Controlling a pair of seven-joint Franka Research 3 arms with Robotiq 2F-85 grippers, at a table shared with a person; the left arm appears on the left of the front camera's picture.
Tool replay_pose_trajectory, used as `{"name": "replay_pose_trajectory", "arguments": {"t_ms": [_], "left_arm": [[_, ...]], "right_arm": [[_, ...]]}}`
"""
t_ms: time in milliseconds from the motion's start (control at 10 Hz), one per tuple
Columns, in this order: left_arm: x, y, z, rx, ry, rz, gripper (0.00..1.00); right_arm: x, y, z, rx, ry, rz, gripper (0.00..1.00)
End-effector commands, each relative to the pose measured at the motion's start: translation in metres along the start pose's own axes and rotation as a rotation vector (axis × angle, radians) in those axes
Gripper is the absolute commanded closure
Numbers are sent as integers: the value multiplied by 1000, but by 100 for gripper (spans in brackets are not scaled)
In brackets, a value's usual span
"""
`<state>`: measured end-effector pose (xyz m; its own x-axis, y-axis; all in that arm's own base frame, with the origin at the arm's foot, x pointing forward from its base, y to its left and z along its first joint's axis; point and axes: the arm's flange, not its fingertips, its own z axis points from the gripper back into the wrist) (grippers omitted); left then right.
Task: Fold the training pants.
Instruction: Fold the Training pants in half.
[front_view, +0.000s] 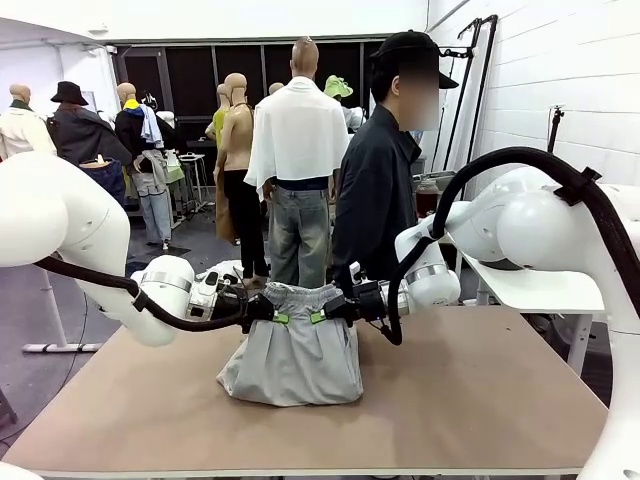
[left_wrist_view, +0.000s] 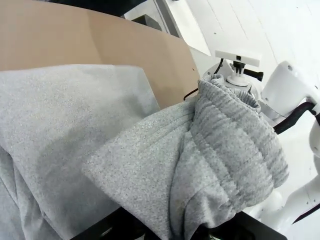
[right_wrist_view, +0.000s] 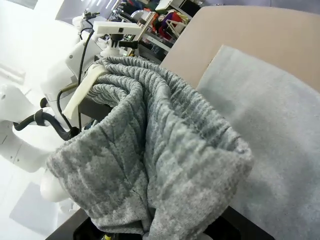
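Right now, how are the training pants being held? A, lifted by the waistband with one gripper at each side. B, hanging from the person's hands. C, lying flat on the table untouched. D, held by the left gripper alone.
A: the left gripper and right gripper each pinch the waistband of the training pants, whose lower part rests on the table.

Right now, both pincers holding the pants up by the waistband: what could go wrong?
1. The left pincer and right pincer pinch only the bunched waistband edge of the pants; the fabric could slip out.
2. The lower part lies on the table, so the fold may come out uneven.
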<state>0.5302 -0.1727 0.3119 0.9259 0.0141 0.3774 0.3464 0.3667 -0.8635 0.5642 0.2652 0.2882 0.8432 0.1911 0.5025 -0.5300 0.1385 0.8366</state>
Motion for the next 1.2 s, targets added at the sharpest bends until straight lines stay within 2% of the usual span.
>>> {"name": "replay_pose_trajectory", "arguments": {"t_ms": [0,100,300,600,1100], "left_arm": [[14,11,15,-68,15,-18,100],[0,0,0,0,0,0,100],[0,0,0,0,0,0,100],[6,18,-1,-60,7,65,100],[16,46,0,-50,-18,120,100]], "right_arm": [[4,3,8,-61,15,-2,100],[0,0,0,0,0,0,100],[0,0,0,0,0,0,100],[-3,-10,-2,11,-18,-48,100],[-7,-34,-1,-38,-43,-101,100]]}}
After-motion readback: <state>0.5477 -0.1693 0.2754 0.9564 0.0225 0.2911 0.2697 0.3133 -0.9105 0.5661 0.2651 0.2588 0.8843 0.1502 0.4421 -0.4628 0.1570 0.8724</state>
